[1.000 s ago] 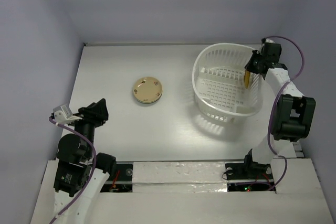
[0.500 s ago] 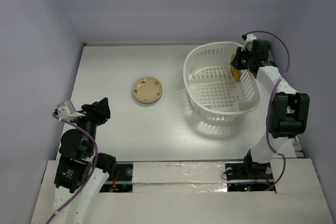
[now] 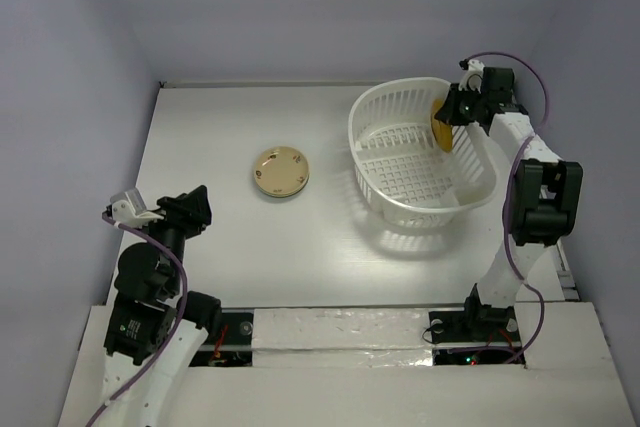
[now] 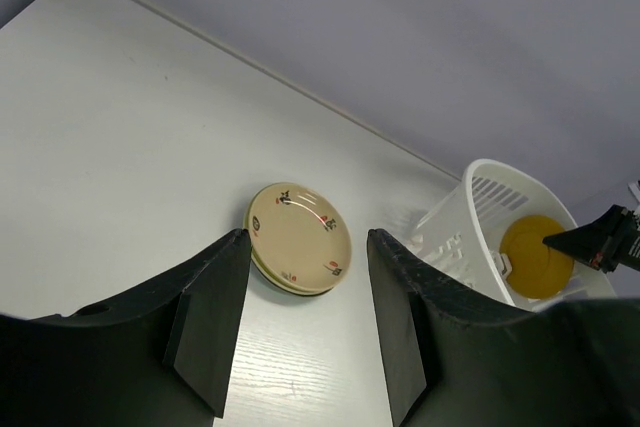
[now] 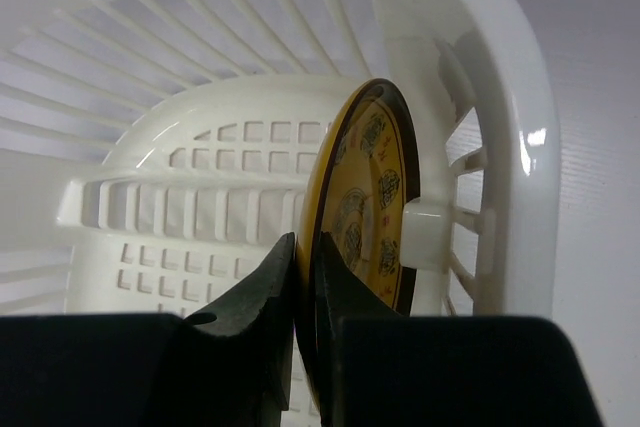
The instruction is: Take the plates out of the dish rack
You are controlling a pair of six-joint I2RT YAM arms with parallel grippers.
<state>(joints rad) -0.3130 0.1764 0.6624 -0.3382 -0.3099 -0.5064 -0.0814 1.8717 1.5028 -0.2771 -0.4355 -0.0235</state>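
Note:
The white dish rack (image 3: 420, 162) sits at the right of the table, tilted up on its right side. My right gripper (image 3: 448, 117) is shut on the rim of an orange-yellow patterned plate (image 3: 441, 125), held on edge against the rack's far right wall. In the right wrist view the plate (image 5: 372, 197) stands upright between my fingers (image 5: 262, 297), touching a white divider. A stack of beige plates (image 3: 280, 171) lies flat on the table left of the rack. My left gripper (image 4: 300, 337) is open and empty, hovering near the front left, well short of the stack (image 4: 299, 237).
The rack (image 4: 480, 237) shows at the right of the left wrist view with the yellow plate (image 4: 537, 269) inside. Grey walls enclose the table on three sides. The right arm's purple cable (image 3: 530, 77) loops above the rack.
My right gripper has lifted the yellow plate and drawn it leftward, and the rack has shifted left and tipped with it. The left arm has barely moved.

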